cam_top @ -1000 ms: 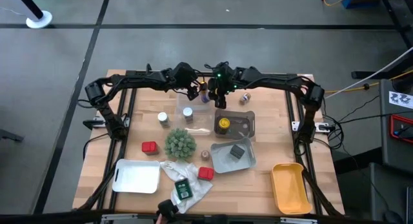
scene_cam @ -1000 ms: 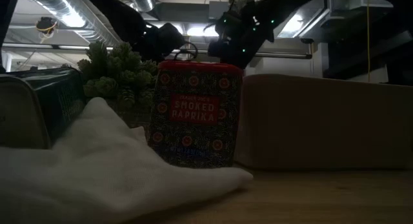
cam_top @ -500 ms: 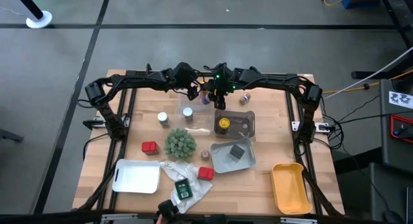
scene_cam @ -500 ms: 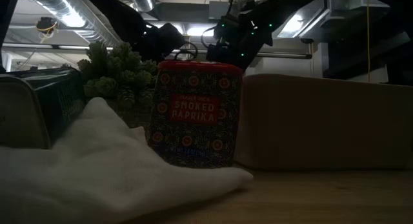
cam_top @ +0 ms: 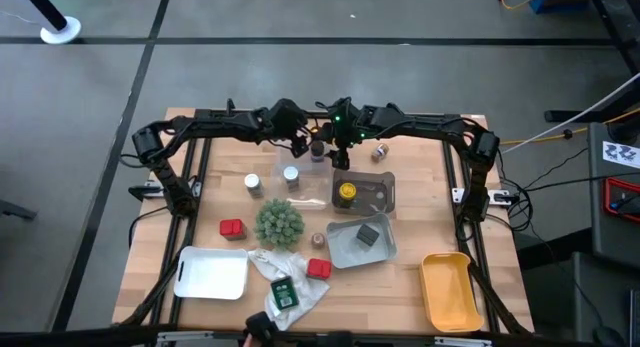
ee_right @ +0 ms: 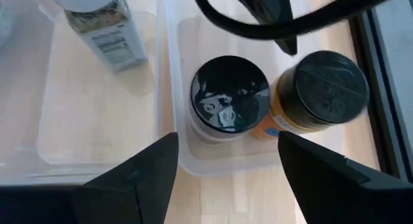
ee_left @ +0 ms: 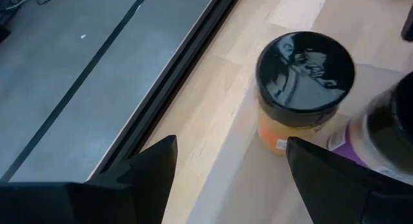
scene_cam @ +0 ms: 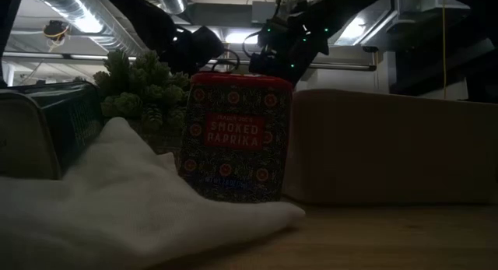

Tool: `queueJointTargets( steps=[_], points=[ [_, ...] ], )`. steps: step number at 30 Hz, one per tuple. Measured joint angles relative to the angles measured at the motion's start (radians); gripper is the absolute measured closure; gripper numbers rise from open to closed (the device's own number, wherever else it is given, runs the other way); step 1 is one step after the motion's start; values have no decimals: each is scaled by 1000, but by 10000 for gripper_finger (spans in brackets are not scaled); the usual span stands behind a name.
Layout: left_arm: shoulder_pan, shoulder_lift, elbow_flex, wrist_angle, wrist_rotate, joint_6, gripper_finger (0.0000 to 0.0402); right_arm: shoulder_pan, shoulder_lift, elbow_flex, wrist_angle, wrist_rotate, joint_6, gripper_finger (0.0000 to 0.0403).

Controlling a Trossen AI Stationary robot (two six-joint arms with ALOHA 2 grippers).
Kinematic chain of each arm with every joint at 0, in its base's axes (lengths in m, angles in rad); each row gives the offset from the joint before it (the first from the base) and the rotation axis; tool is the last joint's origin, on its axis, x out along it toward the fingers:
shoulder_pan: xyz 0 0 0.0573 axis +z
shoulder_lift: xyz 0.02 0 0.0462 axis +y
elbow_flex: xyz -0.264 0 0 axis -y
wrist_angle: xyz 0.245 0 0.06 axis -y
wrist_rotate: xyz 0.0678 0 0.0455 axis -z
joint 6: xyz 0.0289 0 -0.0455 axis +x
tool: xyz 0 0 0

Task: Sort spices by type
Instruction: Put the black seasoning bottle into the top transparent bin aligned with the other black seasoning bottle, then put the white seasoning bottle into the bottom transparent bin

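Two black-lidded jars stand side by side in a clear tray at the far edge of the bench: a pale-labelled jar and an orange-labelled jar, touching. The right gripper hovers just above the pale-labelled jar, jaws released and holding nothing. The left gripper hangs near the orange-labelled jar, jaws spread wide, empty. Beside the clear tray stand two white-capped jars. One yellow-capped jar sits in a grey tray near the clear tray. Two red tins lie farther off.
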Motion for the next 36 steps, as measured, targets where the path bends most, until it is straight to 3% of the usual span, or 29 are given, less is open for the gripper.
queueJointTargets(
  steps=[16, 25, 30, 36],
  points=[
    [2, -224, 1, -204, 0, -5, 125, -2, -6, 287, -581, 248, -104, 137],
    [-18, -391, 1, -485, 24, -150, 125, -22, -6, 299, -691, 297, -110, 136],
    [-84, -452, 1, -709, 94, -198, 125, -45, -6, 299, -708, 291, -110, 136],
    [-180, -474, 1, -922, 106, -228, 125, -55, -6, 299, -709, 282, -110, 136]
  ],
)
